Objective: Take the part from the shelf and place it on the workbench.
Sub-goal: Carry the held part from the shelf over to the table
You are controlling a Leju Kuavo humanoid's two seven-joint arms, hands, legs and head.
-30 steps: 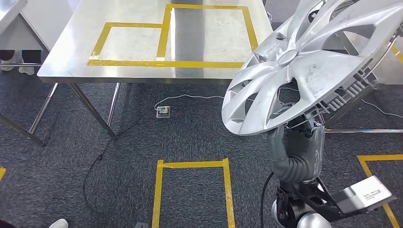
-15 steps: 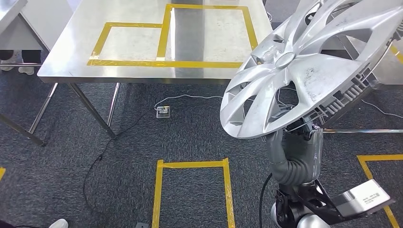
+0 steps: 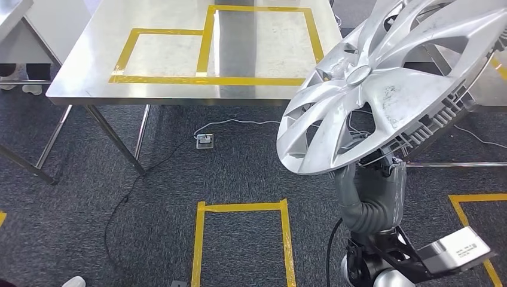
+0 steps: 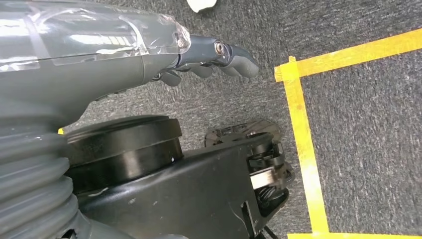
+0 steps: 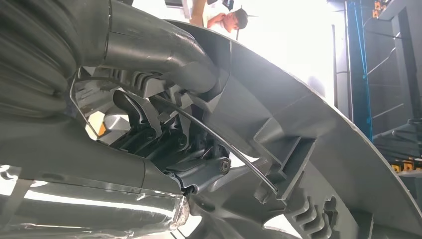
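Observation:
The part is a large silver hubcap (image 3: 382, 89), held up tilted at the right of the head view, off to the right of the workbench's near corner. My right hand (image 3: 369, 186) grips its lower rim from below. From the right wrist, the thumb and fingers (image 5: 164, 124) clamp the rim and inner ribs of the hubcap's back (image 5: 308, 164). The workbench (image 3: 89, 60) is a steel table at the upper left, with yellow tape rectangles (image 3: 161, 54) marked on it. My left hand (image 4: 149, 55) hangs over the carpet, its fingers (image 4: 234, 55) stretched out and holding nothing.
A yellow tape square (image 3: 242, 239) marks the dark carpet in front of me. A cable and a power socket (image 3: 205, 141) lie under the workbench's edge. Another table's legs (image 3: 454, 164) stand behind the hubcap. A person (image 5: 224, 17) stands in the background.
The hubcap and my right hand have shifted slightly to the left, mostly in the first half second. The table and floor look the same.

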